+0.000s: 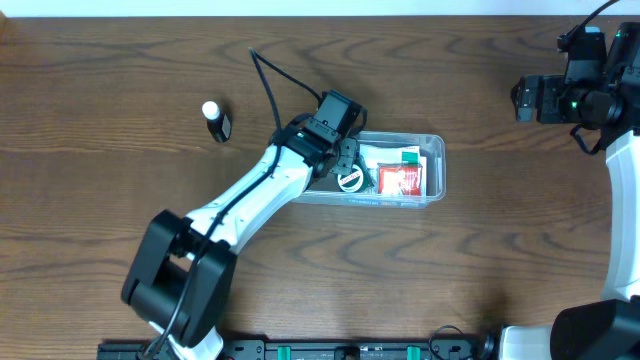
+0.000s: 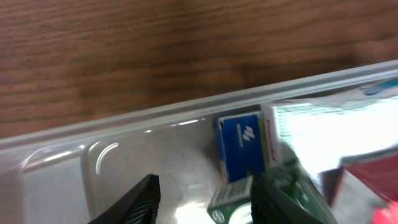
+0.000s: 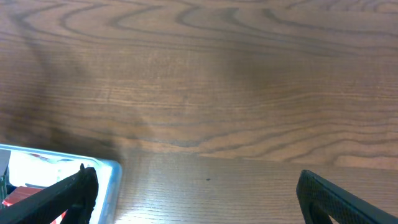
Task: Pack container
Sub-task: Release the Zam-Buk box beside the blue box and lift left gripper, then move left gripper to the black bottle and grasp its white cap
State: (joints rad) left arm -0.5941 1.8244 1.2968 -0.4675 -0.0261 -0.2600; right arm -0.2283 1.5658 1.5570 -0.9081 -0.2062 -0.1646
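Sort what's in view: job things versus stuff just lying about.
Job: container; red box and blue box inside it; left gripper, half open above them.
Lying about: small bottle outside it, possibly still to pack; right gripper, off aside.

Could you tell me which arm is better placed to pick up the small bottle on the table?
Left: the left gripper is at the container, much nearer the bottle than the right gripper.
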